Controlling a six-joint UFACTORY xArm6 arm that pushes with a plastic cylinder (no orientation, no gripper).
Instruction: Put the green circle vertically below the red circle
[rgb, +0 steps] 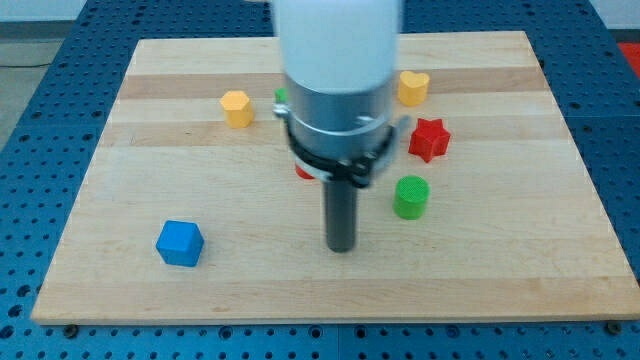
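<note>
The green circle (410, 196) stands on the wooden board, right of centre. A red block (303, 171), probably the red circle, shows only as a sliver behind my arm, to the left of the green circle and slightly higher. My tip (342, 248) rests on the board below and to the left of the green circle, a short gap away from it. It touches no block.
A red star (429, 139) lies just above the green circle. A yellow heart (413, 87) is at the top right, a yellow hexagon (236, 107) at the top left. A blue cube (180, 243) sits at the lower left. A green block (281, 97) peeks from behind my arm.
</note>
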